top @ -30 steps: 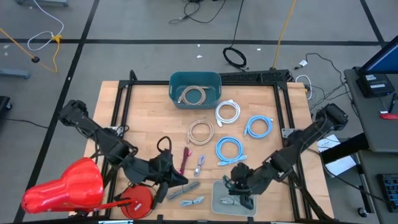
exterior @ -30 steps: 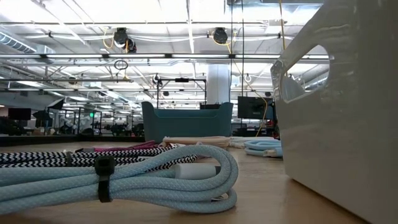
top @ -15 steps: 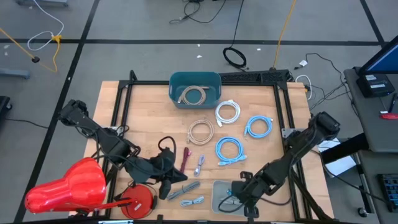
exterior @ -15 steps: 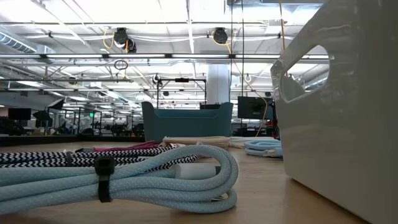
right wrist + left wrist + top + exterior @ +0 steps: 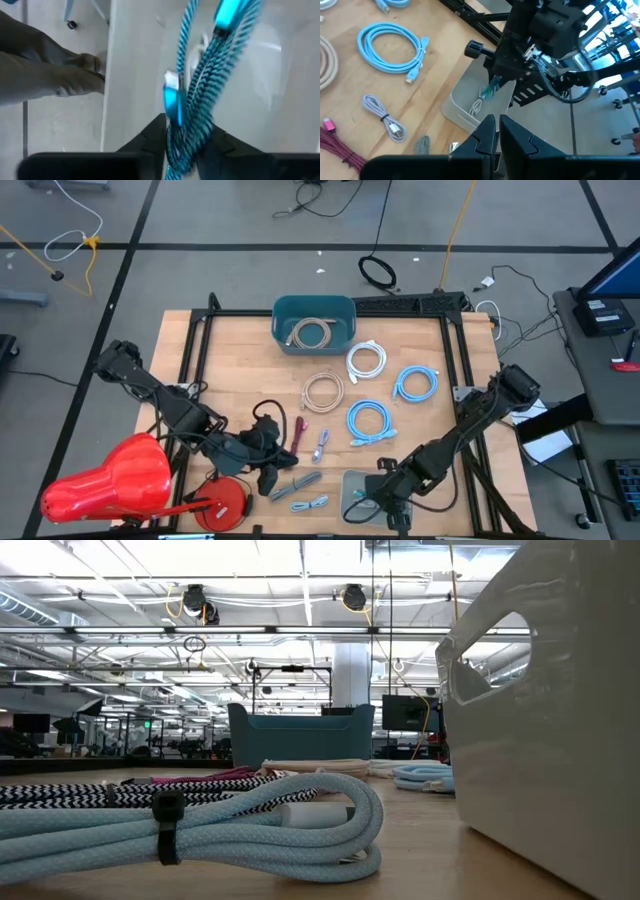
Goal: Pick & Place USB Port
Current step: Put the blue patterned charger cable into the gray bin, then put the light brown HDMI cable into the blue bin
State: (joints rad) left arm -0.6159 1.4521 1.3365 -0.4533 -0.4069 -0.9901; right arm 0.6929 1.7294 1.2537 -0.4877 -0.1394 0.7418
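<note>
We hold teal striped cable (image 5: 200, 95) pinched in right gripper (image 5: 372, 502) over grey bin (image 5: 352, 485) for drop; left gripper (image 5: 272, 470) waits beside cables, jaws pressed together

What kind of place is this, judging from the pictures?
Probably a large robotics lab or workshop. The low view shows a wide hall with ceiling lights and black frames. From above, the wooden table stands on a grey floor with loose cables.

We see red funnel-shaped object (image 5: 100, 480) off table's front-left corner, black cable coil (image 5: 378, 272) on floor beyond table.
</note>
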